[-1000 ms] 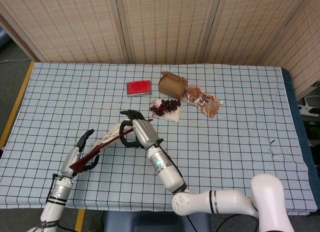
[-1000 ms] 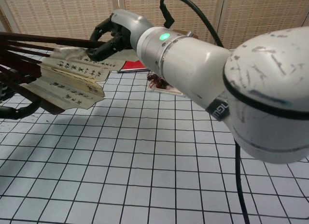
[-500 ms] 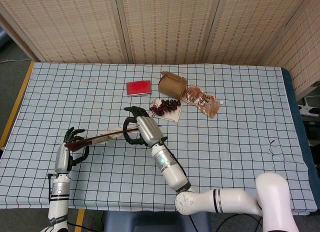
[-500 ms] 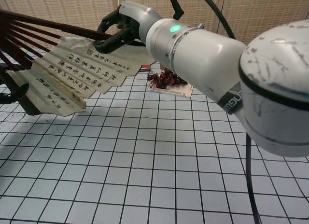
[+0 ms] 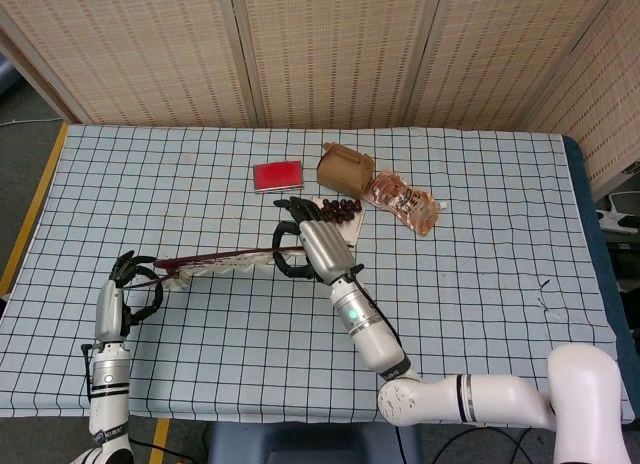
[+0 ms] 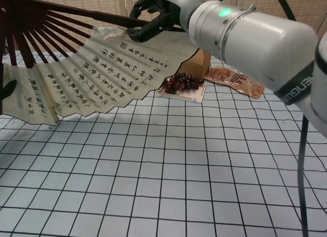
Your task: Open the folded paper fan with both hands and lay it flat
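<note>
1. Fan point(image 6: 97, 68) spread wide, held above table point(image 5: 480, 284) at 9 o'clock (calligraphy facing chest camera).
2. Right hand point(image 5: 315, 249) gripping one outer rib.
3. Left hand point(image 5: 118, 294) clamping the other end.

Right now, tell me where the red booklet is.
In the head view the red booklet lies flat on the checked cloth toward the far edge, just left of the brown cardboard box.
</note>
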You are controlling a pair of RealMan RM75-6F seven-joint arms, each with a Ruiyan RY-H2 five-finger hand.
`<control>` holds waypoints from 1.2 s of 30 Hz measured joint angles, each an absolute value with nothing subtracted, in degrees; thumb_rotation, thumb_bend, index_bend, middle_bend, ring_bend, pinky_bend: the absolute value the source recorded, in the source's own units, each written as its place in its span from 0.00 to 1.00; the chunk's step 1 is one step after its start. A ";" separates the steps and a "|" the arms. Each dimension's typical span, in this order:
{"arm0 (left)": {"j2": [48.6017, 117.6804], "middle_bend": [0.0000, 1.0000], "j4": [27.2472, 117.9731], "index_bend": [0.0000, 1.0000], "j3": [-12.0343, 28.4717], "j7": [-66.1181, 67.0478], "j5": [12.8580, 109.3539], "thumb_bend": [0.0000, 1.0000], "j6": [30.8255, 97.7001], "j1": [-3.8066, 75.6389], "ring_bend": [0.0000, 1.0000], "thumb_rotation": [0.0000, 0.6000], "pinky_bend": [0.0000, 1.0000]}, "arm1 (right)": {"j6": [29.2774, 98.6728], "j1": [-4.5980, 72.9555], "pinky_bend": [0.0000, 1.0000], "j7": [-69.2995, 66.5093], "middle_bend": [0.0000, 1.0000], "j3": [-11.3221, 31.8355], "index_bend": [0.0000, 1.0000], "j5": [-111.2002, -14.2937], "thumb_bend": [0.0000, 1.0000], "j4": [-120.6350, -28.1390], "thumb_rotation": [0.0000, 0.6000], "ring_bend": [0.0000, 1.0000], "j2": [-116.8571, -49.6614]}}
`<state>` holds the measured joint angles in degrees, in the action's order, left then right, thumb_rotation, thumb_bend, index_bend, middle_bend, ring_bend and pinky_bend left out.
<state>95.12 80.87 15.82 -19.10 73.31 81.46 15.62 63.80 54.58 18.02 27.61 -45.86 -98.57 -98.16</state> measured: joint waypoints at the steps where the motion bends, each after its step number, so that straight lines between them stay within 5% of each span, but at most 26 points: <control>1: 95.02 0.30 80.83 0.67 16.01 -18.92 73.30 0.47 81.54 15.66 0.10 1.00 0.16 | 63.95 54.35 0.01 18.16 0.10 27.42 0.72 -46.24 0.51 -98.96 1.00 0.00 -97.48; 23: 96.36 0.30 74.66 0.60 16.39 -17.34 73.60 0.47 82.96 15.83 0.11 1.00 0.14 | 67.57 49.13 0.03 20.11 0.10 19.23 0.71 -58.27 0.51 -102.75 1.00 0.00 -89.54; 36: 101.65 0.26 60.81 0.31 11.47 -17.23 78.52 0.47 83.48 16.27 0.10 1.00 0.13 | 70.17 43.14 0.03 18.26 0.10 10.23 0.60 -65.48 0.51 -101.30 1.00 0.00 -90.15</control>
